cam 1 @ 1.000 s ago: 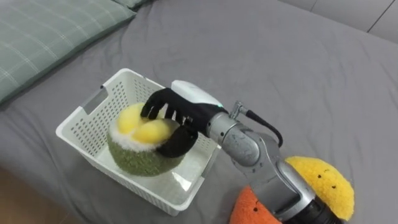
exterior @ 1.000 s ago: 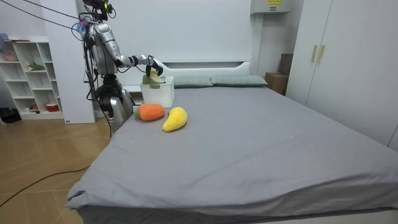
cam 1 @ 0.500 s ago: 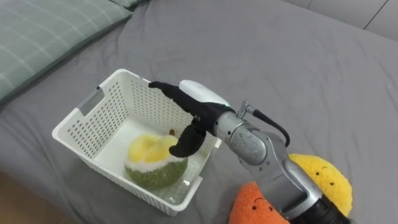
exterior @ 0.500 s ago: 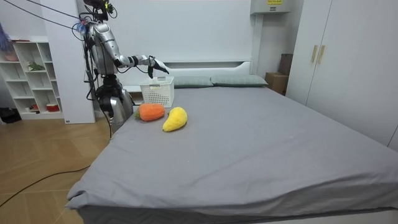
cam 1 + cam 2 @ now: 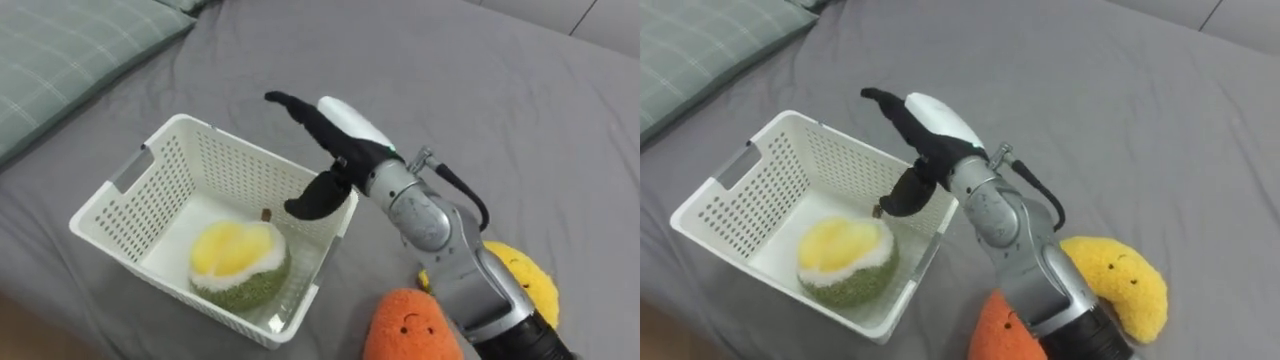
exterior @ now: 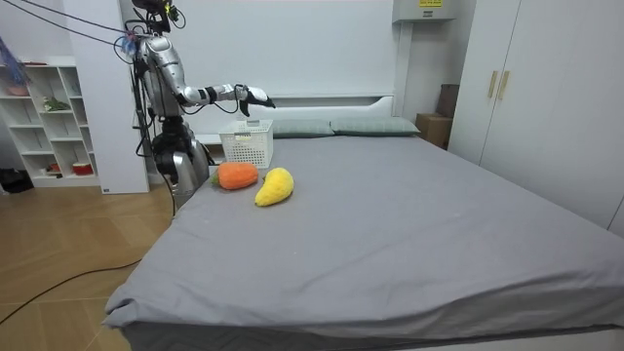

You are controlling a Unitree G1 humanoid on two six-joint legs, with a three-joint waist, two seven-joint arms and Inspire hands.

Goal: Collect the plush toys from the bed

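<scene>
**Toys: one in the basket, two on the bed**

Toys number three in all, and I hold none of them. At my far left lies a pillow (image 5: 70,50); the room view shows two of them along the head of the bed (image 5: 480,110).

Next comes the one white basket (image 5: 235,172), set on the grey cover near the bed's edge. One toy sits inside it on the bottom, the green toy (image 5: 238,262) with a yellow top, close to the near wall.

My right hand (image 5: 338,148) hangs in the air over the basket's right corner. Its fingers (image 5: 290,103) are stretched out straight, pointing away over the far rim. The thumb (image 5: 315,200) droops down in front of the far wall. The hand is wide open and has nothing in it. I cannot tell whether the thumb touches the wall.

To the right of the basket, by my forearm, lie the other two toys on the cover. The orange toy (image 5: 410,325) is nearer to me and the yellow toy (image 5: 525,285) is just beside it on the right.

In the room view I stand at the bed's side by the basket, arm held out level above it, with a white shelf (image 6: 49,117) behind me.
</scene>
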